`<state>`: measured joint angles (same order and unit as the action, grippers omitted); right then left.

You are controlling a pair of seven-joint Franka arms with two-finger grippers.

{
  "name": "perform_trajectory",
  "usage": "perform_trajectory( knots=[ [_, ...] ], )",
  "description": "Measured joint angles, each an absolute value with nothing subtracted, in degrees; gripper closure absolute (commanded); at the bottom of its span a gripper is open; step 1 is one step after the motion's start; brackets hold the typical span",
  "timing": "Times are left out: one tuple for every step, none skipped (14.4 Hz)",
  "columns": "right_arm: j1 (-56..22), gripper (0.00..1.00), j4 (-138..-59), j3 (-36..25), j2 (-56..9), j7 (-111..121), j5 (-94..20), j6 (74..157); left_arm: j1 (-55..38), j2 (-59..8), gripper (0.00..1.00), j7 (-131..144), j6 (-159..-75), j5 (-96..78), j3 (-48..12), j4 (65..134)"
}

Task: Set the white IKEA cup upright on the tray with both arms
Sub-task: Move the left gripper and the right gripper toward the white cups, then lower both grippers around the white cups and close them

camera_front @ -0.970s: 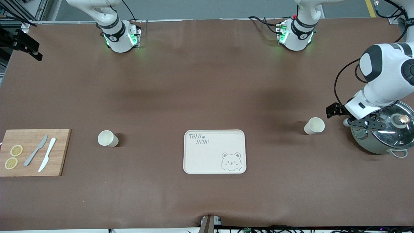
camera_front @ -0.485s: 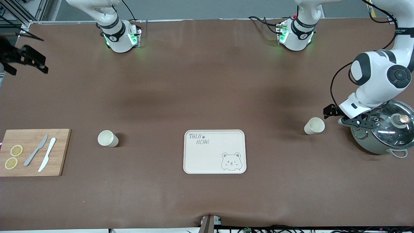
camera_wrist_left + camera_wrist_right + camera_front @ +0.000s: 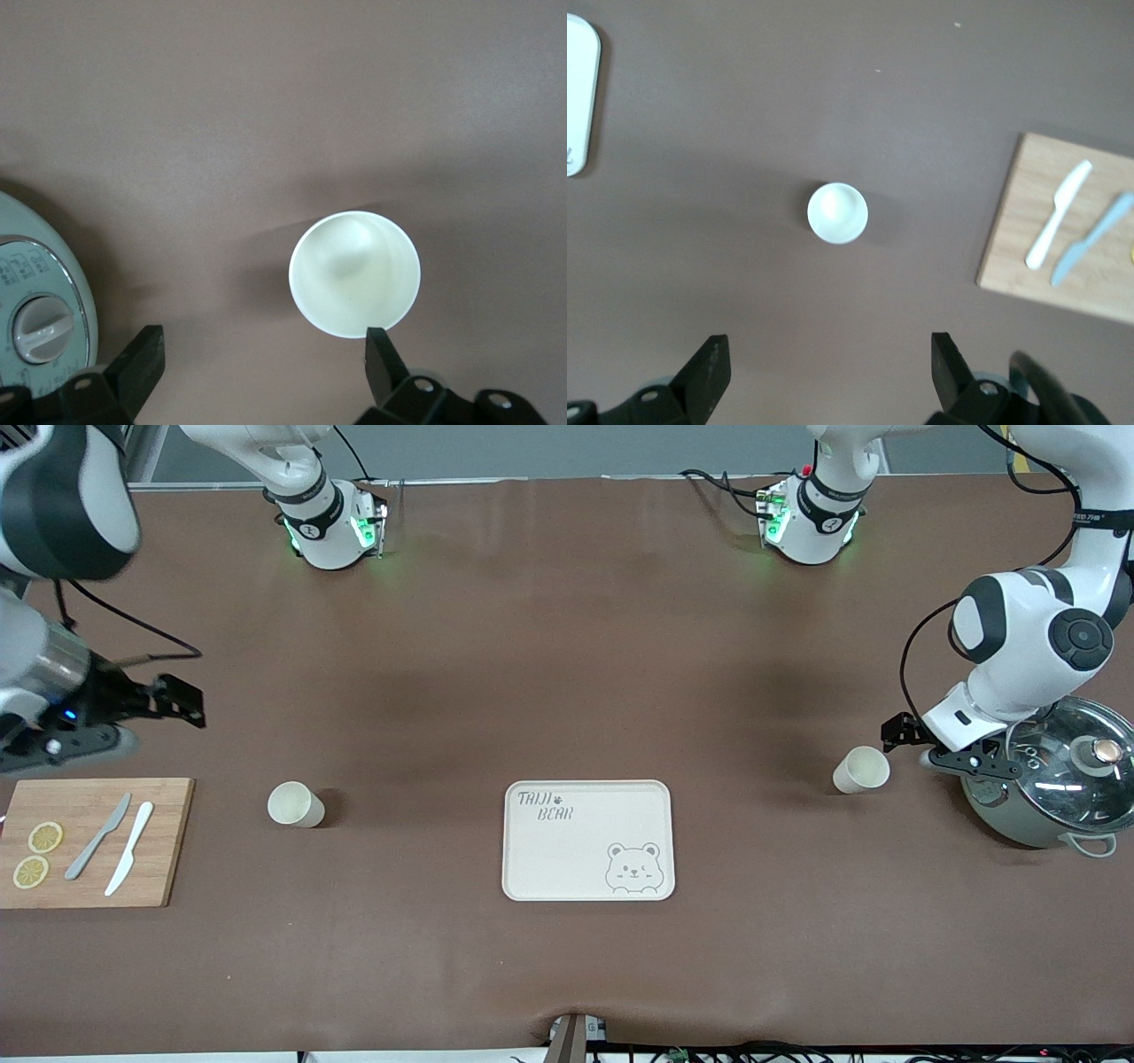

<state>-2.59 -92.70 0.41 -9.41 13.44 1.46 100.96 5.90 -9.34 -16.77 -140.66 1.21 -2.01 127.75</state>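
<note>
Two white cups stand upright on the brown table. One cup is toward the left arm's end; the other cup is toward the right arm's end. The cream tray with the bear drawing lies between them and holds nothing. My left gripper is open, well above the table between the first cup and a pot; in the left wrist view one finger is beside the cup's rim. My right gripper is open over the table beside the cutting board; the right wrist view shows the second cup ahead.
A steel pot with a glass lid stands close to the left gripper and shows in the left wrist view. A wooden cutting board with two knives and lemon slices lies at the right arm's end. The tray's corner shows in the right wrist view.
The right arm has swung in from the table's edge to high over the table beside the cutting board. The left gripper has shifted a little toward its cup. The cups and tray have not moved.
</note>
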Motion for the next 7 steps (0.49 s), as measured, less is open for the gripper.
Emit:
perform_trajectory(
  knots=[
    [-2.63,0.0,-95.27,0.4,-10.03,14.51,1.46,104.55,5.9,-9.71,0.0,-16.77,-141.42,1.21,-2.01,127.92],
    [-2.53,0.0,-98.09,0.3,-10.39,14.89,1.35,108.1,5.89,-10.15,0.0,-16.77,-142.2,1.21,-2.02,128.12],
    [-2.15,0.0,-100.73,0.1,-10.61,14.8,0.73,111.27,5.89,-10.66,0.0,-16.77,-142.91,1.21,-2.02,128.28],
    [-1.25,0.0,-103.01,-0.1,-10.72,14.77,-0.37,113.79,5.89,-11.17,0.0,-16.77,-143.59,1.21,-2.03,128.39],
    [0.15,0.0,-105.14,-0.3,-10.79,14.77,-1.3,115.82,5.89,-11.64,0.0,-16.77,-144.12,1.21,-2.04,128.48],
    [1.77,0.0,-106.98,-0.46,-10.83,14.78,-1.73,117.48,5.89,-12.05,0.0,-16.77,-144.55,1.21,-2.04,128.52],
    [3.38,0.0,-108.46,-0.55,-10.9,14.79,-2.01,118.59,5.89,-12.36,0.0,-16.77,-145.15,1.21,-2.04,128.67]
  ],
)
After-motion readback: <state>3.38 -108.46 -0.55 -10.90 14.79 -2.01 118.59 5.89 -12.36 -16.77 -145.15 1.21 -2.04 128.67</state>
